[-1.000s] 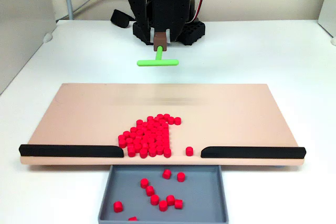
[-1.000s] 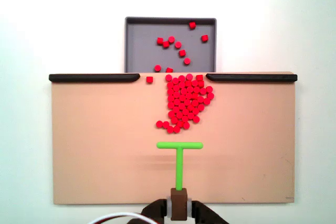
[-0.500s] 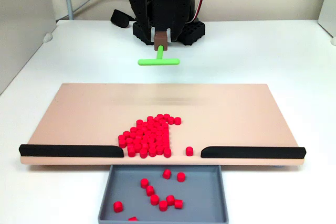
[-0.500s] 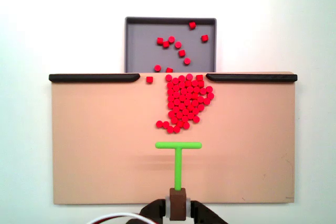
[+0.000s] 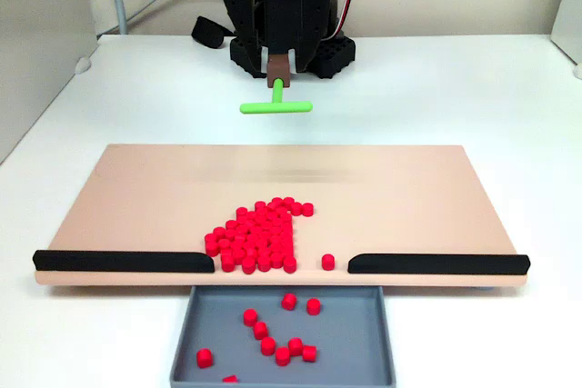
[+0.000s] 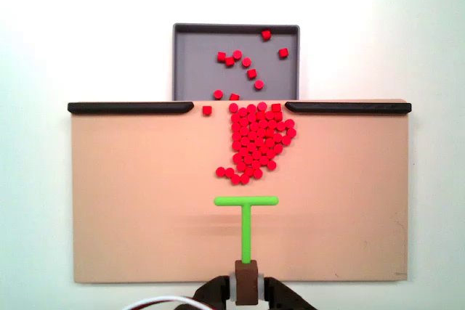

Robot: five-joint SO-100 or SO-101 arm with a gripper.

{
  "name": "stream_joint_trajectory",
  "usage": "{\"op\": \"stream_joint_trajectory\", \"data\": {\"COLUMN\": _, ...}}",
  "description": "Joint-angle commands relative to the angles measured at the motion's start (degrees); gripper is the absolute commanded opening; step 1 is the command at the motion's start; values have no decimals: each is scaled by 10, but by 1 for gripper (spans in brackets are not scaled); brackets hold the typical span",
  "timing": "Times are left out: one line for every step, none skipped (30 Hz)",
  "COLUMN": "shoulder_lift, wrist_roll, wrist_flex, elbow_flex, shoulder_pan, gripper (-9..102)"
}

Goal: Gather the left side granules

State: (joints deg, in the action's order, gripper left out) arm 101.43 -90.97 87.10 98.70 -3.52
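- No text, label, brand, number or sign can be read in either fixed view.
- The tan board (image 6: pixel 145 201), the grey tray (image 6: pixel 190 63) at its edge and the black strips (image 6: pixel 131 107) carry no markings.
- The green T-shaped tool (image 6: pixel 247 215) and the red granules (image 6: pixel 258 139) are plain.
- The black arm (image 5: pixel 282 6) at the far edge of the table shows no legible lettering.

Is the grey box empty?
No. The grey tray holds about ten red granules in both fixed views; most granules sit on the board.
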Motion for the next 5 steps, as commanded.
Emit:
{"op": "stream_joint_trajectory", "data": {"shoulder_lift": 11, "wrist_roll": -7, "wrist_flex": -3, "elbow_flex": -14, "shoulder_pan": 3, "gripper": 0}}
{"op": "stream_joint_trajectory", "data": {"shoulder_lift": 11, "wrist_roll": -7, "wrist_flex": -3, "elbow_flex": -14, "shoulder_pan": 3, "gripper": 0}}
{"op": "stream_joint_trajectory", "data": {"shoulder_lift": 11, "wrist_roll": -7, "wrist_flex": -3, "elbow_flex": -14, "shoulder_pan": 3, "gripper": 0}}
{"op": "stream_joint_trajectory", "data": {"shoulder_lift": 11, "wrist_roll": -7, "wrist_flex": -3, "elbow_flex": -14, "shoulder_pan": 3, "gripper": 0}}
{"op": "stream_joint_trajectory", "data": {"shoulder_lift": 11, "wrist_roll": -7, "wrist_flex": -3, "elbow_flex": -14, "shoulder_pan": 3, "gripper": 0}}
